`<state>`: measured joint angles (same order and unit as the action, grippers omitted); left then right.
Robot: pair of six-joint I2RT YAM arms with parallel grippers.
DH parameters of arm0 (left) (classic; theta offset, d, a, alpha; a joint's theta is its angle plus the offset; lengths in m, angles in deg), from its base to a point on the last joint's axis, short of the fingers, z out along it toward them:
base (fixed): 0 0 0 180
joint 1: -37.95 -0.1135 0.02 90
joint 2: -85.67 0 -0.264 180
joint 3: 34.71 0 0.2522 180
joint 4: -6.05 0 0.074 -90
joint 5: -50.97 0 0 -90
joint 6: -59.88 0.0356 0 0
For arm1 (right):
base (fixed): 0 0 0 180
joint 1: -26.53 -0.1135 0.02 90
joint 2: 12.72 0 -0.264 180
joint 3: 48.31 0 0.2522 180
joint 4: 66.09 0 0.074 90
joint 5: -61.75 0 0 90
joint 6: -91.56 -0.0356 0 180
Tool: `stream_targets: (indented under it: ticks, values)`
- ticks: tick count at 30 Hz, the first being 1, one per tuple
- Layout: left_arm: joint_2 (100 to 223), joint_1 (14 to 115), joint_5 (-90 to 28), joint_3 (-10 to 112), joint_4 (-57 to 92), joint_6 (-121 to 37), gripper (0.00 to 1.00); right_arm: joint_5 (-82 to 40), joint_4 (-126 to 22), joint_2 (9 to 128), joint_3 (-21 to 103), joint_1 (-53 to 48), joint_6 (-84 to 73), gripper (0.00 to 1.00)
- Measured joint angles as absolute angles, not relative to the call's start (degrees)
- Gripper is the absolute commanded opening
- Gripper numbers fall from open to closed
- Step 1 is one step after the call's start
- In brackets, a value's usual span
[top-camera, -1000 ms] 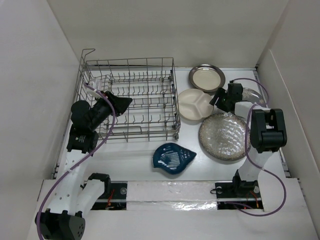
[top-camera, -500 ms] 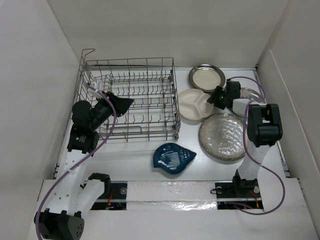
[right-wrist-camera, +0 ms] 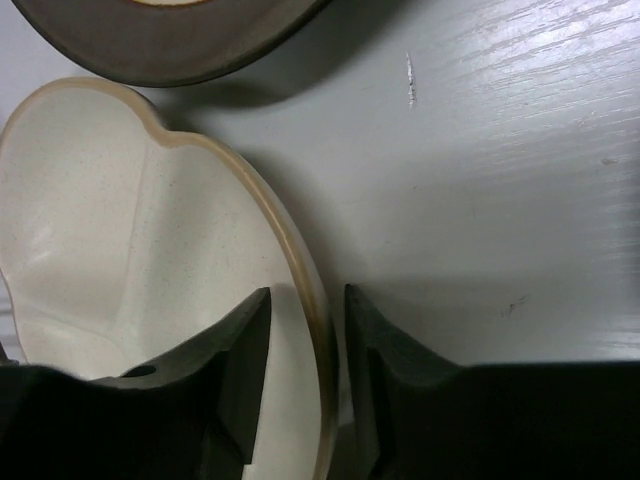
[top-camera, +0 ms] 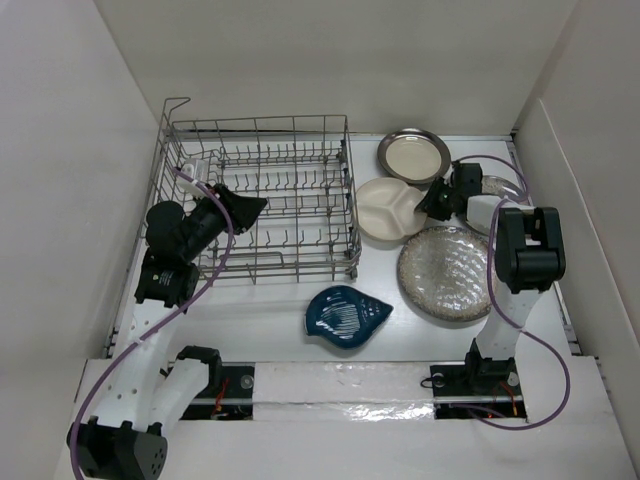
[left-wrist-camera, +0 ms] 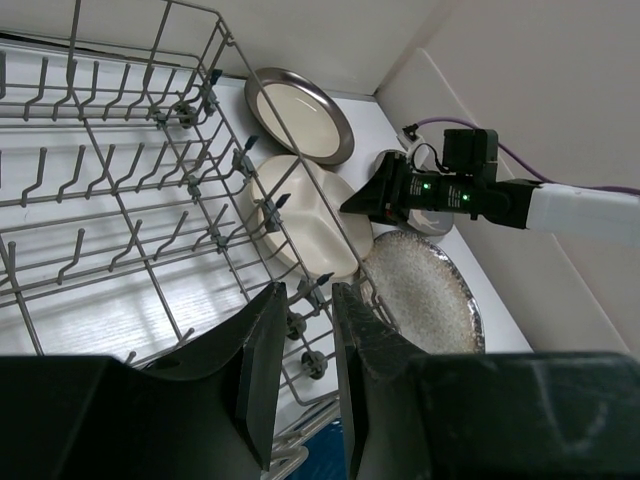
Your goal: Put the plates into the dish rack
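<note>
Right arm (top-camera: 522,252) has narrowed its jaws astride the three-compartment plate (right-wrist-camera: 120,250) rim.

Left: dish rack (top-camera: 258,190); compartment plate (top-camera: 388,210) just right; shell dish (top-camera: 346,316) before rack.

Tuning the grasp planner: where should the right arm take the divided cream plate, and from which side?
Pinch the raised rim on its right edge, coming from the right. The divided plate lies flat on the table, so only the rim is graspable: one finger inside, one outside. The rack crowds its left side. The right gripper straddles that rim.
</note>
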<state>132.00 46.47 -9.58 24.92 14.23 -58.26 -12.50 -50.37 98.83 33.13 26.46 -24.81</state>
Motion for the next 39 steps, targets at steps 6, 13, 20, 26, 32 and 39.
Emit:
stream_targets:
  ticks: [6, 13, 20, 26, 32, 39]
  values:
    - [131.5, 46.5, -10.6, 24.9, 15.0, -57.9, 0.22, -10.8, -49.3, 98.8, 33.1, 27.2, -23.6, 0.00]
    - [130.8, 46.5, -11.4, 24.9, 15.4, -57.6, 0.22, -9.8, -51.0, 98.0, 31.6, 27.2, -24.2, 0.00]
    - [130.8, 46.5, -11.6, 24.9, 15.5, -57.6, 0.22, -14.6, -48.0, 88.5, 26.7, 27.6, -24.3, 0.00]
    - [130.8, 46.5, -12.4, 24.9, 15.5, -57.6, 0.22, -23.9, -40.4, 75.8, 24.5, 28.0, -23.2, 0.00]
    - [130.8, 46.5, -14.2, 24.9, 15.6, -58.4, 0.28, -38.4, -28.8, 67.1, 33.3, 23.4, -20.2, 0.00]
    - [132.5, 46.5, -16.7, 25.1, 17.3, -59.5, 0.24, -53.3, -17.7, 72.4, 62.2, 11.5, -14.2, 0.00]
